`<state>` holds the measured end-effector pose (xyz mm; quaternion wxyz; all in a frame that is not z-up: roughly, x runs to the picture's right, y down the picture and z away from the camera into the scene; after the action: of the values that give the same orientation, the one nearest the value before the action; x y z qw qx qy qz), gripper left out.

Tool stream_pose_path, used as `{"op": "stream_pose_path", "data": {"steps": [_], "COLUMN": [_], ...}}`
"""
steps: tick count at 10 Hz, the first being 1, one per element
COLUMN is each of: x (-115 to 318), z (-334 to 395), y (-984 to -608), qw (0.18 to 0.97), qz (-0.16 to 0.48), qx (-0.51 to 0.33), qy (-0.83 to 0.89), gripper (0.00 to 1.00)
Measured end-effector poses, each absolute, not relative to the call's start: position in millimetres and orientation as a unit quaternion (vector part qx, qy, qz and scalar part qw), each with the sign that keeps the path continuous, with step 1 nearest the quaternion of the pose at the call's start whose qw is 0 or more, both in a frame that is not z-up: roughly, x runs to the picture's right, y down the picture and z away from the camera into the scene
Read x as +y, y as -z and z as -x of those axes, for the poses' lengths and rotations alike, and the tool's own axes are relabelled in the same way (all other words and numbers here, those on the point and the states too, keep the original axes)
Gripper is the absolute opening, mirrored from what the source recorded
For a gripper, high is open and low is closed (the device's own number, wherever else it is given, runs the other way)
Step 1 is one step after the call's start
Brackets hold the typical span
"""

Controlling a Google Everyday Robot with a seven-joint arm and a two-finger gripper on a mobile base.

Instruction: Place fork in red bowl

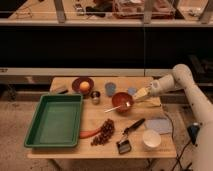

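1. Rust-red and deep-sided, the red bowl [120,97] is sitting on the wooden table [92,114], just right of the centre of the frame. You are reading it as the goal of the task.
2. The fork [111,108], slim and pale, is slanting across that bowl. One end is sticking out past the lower-left rim, and the other is reaching toward the right rim.
3. The gripper [140,94] is hanging just right of the bowl, at the end of the white arm [181,79] that is coming in from the right edge of the frame. Its fingers are pressed together. You are not able to tell whether they are pinching the fork's near end or merely standing beside it.
4. You are also not able to tell whether the fork is resting on the bowl or hanging just above it.
5. Judged from this layout, the carrying part of the task is looking finished, since the fork is over the correct vessel. It is not over the dark red plate [76,85] with the orange fruit [84,86] at the upper left of the table.
6. What is remaining, by this reading, is the release, if the gripper is still holding the tilted fork, and then the drawing away of the arm.
7. The green tray [55,120] at the left and the black-handled tool [131,127] below the bowl are lying apart from this step.
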<state>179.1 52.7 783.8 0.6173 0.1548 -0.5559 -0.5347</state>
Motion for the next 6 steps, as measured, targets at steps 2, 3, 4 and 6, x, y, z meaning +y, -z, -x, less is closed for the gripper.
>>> {"op": "stream_pose_path", "data": {"steps": [2, 3, 4, 6], "x": [57.1, 58.2, 59.9, 64.1], "z": [-180.5, -180.3, -182.6, -187.1], "y": [-781.3, -780.1, -778.2, -774.5], "qw": [0.635, 0.641, 0.649, 0.664], "qz": [-0.170, -0.179, -0.189, -0.207], "qx": [-0.530, -0.519, -0.504, -0.472], "qy": [0.536, 0.536, 0.538, 0.542], "gripper": [0.00, 0.00, 0.00, 0.00]}}
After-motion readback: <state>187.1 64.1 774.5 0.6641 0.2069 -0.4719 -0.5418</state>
